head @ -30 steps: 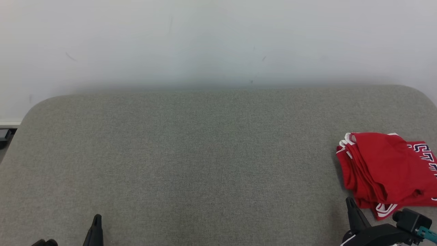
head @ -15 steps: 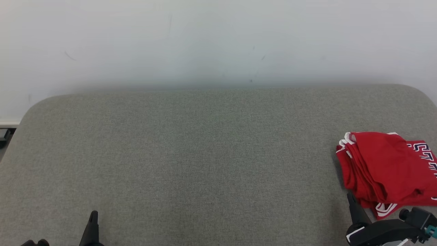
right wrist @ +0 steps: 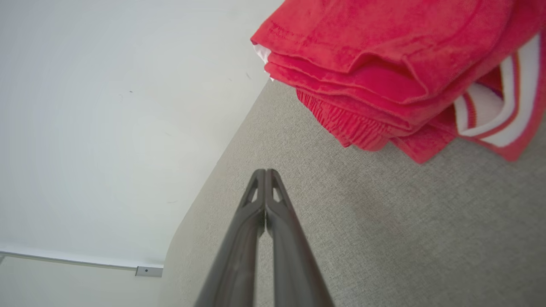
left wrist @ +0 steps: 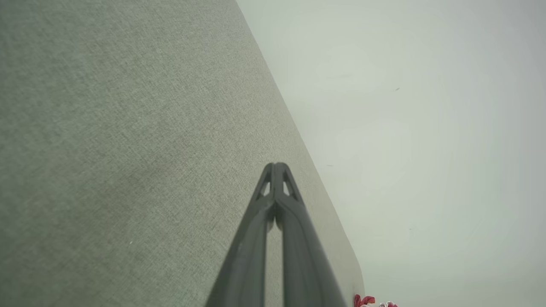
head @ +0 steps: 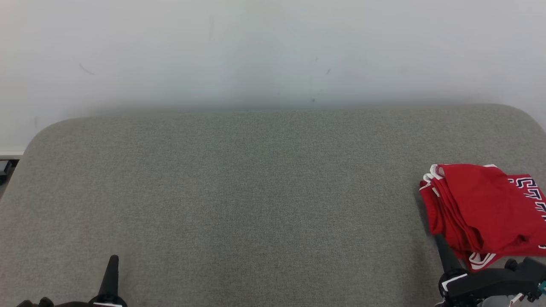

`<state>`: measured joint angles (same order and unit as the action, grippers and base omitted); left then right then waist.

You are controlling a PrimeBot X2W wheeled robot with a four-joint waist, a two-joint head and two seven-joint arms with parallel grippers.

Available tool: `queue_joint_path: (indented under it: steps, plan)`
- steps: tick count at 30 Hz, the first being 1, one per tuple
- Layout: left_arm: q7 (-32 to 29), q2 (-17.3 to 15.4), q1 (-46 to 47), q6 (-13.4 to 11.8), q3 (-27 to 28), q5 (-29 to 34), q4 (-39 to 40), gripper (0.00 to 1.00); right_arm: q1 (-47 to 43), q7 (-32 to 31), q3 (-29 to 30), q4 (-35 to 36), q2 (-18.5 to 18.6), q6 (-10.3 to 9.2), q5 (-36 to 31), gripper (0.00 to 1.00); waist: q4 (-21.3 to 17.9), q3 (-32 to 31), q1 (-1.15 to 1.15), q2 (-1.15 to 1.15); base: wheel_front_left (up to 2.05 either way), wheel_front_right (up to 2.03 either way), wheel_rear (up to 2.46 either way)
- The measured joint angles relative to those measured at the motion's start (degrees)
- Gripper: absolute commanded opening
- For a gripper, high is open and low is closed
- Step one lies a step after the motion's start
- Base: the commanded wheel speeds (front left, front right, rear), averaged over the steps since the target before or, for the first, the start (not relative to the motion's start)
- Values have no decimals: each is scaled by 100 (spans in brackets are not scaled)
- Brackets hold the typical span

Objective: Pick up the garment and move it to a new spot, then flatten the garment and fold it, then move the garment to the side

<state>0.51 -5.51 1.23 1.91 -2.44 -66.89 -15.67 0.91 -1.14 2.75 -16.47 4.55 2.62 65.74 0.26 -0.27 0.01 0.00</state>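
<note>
Folded red jersey (head: 482, 209) lay at right of grey padded table (head: 256, 192). Pressed together, empty: left gripper (left wrist: 276, 164), right gripper (right wrist: 265, 170). Judged: right gripper needed withdrawing without snagging folds.

The grey fabric-covered table (head: 239, 192) carries a folded red garment (head: 482, 209) at its right edge.

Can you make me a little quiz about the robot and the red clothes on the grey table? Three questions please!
1. True or false: the red garment lies folded on the grey surface, with nothing gripping it.
2. Where in the head view is the garment? A) left B) middle C) right
3. Fill in: the left gripper and right gripper are both ___, holding nothing.
Key: 1 true; 2 C; 3 shut.
</note>
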Motion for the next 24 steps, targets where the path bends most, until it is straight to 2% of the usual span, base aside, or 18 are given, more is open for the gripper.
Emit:
queue_joint_path:
  steps: [24]
  plan:
    - [-460, 199, 177, 325, 499, -1578, -68, 0, 230, -348, 318, -34, -119, 266, 1675, 0, -17, 24, 0, 0, 0, 0, 0]
